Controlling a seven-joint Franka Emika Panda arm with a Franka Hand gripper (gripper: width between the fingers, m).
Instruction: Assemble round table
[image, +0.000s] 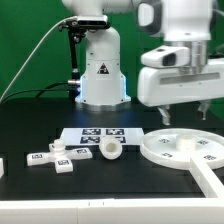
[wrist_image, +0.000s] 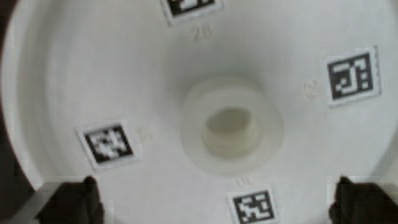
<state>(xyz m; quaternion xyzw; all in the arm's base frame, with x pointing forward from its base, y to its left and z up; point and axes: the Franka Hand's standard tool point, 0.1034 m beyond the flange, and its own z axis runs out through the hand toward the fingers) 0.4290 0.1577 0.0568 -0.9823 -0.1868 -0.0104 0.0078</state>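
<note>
The large rimmed round disc (image: 181, 149) lies flat on the black table at the exterior view's right. My gripper (image: 186, 111) hangs open a little above it and holds nothing. In the wrist view the disc (wrist_image: 125, 80) fills the picture, with its raised centre hub (wrist_image: 231, 126) and several square tags. The two dark fingertips (wrist_image: 71, 202) stand wide apart over its near part, the gripper (wrist_image: 217, 204) midway between them. The short thick cylinder leg (image: 108, 149) lies on its side near the table's middle. The small cross-shaped foot (image: 51, 158) lies further to the exterior view's left.
The marker board (image: 93, 134) lies flat behind the leg. The robot's white base (image: 100, 72) stands at the back centre with a black cable beside it. A white angled rail (image: 206, 180) sits at the front right, touching the disc's edge. A small white piece (image: 2, 166) shows at the left edge.
</note>
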